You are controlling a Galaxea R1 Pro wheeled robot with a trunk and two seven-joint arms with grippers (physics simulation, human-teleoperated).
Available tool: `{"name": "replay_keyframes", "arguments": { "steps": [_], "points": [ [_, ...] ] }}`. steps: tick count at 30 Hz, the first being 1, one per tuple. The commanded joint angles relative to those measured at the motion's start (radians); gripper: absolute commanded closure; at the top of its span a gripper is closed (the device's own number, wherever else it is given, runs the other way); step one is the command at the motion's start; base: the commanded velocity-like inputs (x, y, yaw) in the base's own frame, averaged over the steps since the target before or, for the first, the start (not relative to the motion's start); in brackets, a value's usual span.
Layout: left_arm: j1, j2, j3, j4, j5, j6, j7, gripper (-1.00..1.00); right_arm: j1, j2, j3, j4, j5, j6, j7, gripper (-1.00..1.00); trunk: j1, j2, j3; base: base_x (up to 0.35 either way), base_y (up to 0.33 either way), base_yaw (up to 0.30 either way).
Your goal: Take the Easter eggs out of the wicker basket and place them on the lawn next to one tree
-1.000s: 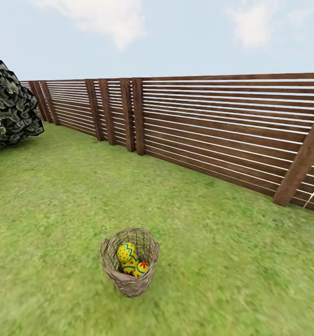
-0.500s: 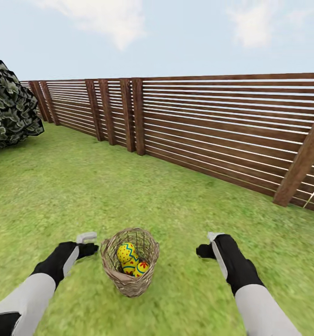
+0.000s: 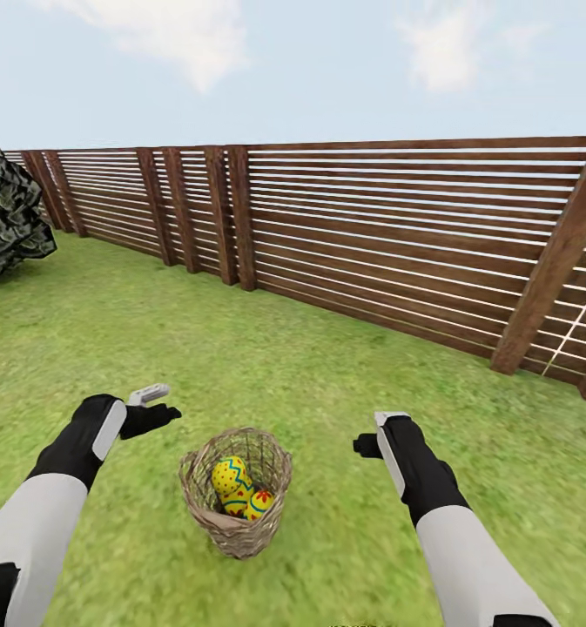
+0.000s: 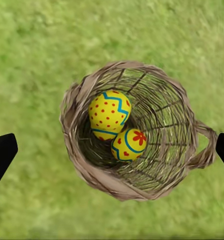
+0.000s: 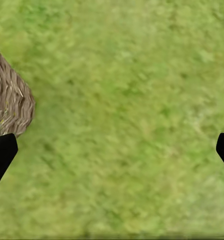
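Nothing is taken out: eggs point(image 4: 112, 125) lie in the basket point(image 4: 87, 170), maybe three; both grippers spread, empty.

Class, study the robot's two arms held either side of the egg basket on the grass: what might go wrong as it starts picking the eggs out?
1. The eggs lie deep in the narrow wicker basket, one partly over another; open fingers may snag the weave or tip it.
2. The left wrist view shows two eggs clearly, so a third may be overlooked underneath.
3. The left gripper and right gripper flank the basket and may collide if both reach in.
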Motion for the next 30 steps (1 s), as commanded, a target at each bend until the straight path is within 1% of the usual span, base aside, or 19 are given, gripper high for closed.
{"name": "replay_keyframes", "arguments": {
  "steps": [1, 7, 12, 19, 20, 24, 30],
  "points": [
    [0.0, 0.0, 0.001, -0.001, 0.002, 0.006, -0.001, -1.0, -0.001, 0.001, -0.003, 0.0, 0.007, 0.004, 0.003, -1.0, 0.0, -0.001, -0.001, 0.0, 0.312, -0.29],
    [0.0, -0.003, -0.001, 0.002, 0.002, 0.01, -0.001, -1.0, -0.001, 0.002, -0.004, 0.002, 0.002, 0.004, 0.004, -1.0, 0.0, -0.001, 0.001, 0.001, 0.324, -0.293],
    [0.0, 0.0, -0.004, 0.007, -0.001, 0.01, 0.0, -1.0, -0.001, 0.002, -0.004, 0.002, -0.003, 0.004, 0.004, -1.0, 0.0, -0.001, 0.003, 0.048, 0.328, -0.294],
    [0.0, 0.002, -0.007, 0.009, -0.003, 0.012, 0.002, -1.0, 0.0, 0.003, -0.001, 0.002, -0.006, 0.003, 0.009, -1.0, 0.0, -0.001, 0.003, 0.089, 0.324, -0.075],
    [0.0, 0.001, -0.01, 0.009, -0.003, 0.012, 0.002, -1.0, 0.001, 0.003, 0.0, 0.002, -0.006, 0.002, 0.01, -1.0, 0.0, -0.001, 0.003, 0.165, 0.262, -0.011],
    [0.0, 0.0, -0.066, 0.009, -0.019, 0.013, 0.005, -1.0, 0.002, 0.003, 0.001, 0.007, -0.006, 0.001, 0.012, -1.0, 0.0, -0.001, 0.003, 0.058, 0.078, -0.003],
    [0.0, -0.002, -0.086, 0.009, -0.022, 0.018, 0.007, -1.0, 0.002, 0.002, 0.002, 0.043, -0.004, 0.0, 0.011, -1.0, 0.0, -0.001, 0.003, 0.008, 0.01, 0.0]
  ]
}}
